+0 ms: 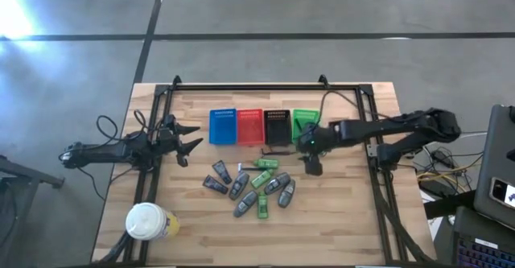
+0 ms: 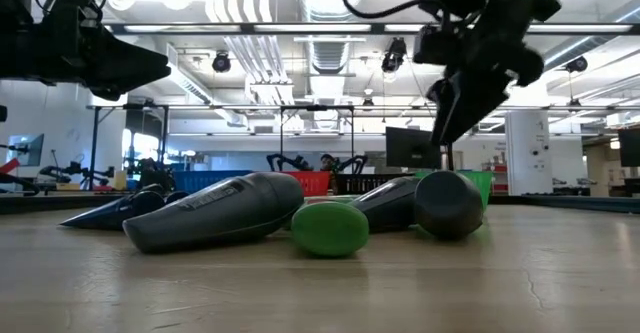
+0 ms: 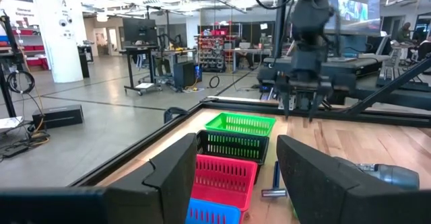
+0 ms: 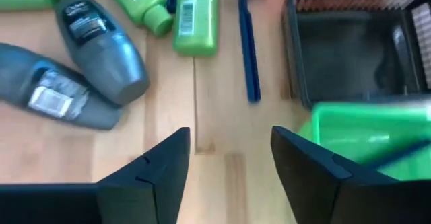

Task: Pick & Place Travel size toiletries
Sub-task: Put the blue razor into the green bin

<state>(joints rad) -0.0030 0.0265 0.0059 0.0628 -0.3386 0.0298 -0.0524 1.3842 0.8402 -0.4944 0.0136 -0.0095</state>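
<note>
The toiletries lie in a loose pile [image 1: 253,186] mid-table: grey tubes [image 4: 101,49], green tubes [image 4: 195,15] and a thin blue stick [image 4: 248,42] beside the black basket. My right gripper [image 1: 312,165] hangs open and empty above the table, pointing down, just near of the green basket [image 1: 304,123]. In its wrist view [image 4: 229,143] there is bare wood between the fingers. A blurred blue stick [image 4: 401,155] shows inside the green basket [image 4: 363,136]. My left gripper [image 1: 193,139] waits open and empty left of the blue basket [image 1: 222,127]; it also shows in its wrist view [image 3: 236,157].
Blue, red [image 1: 249,127], black [image 1: 276,127] and green baskets stand in a row at the table's far middle. A white-lidded cup [image 1: 147,221] stands at the near left. A black frame rail [image 1: 265,87] runs around the table. Bare wood lies near and right of the pile.
</note>
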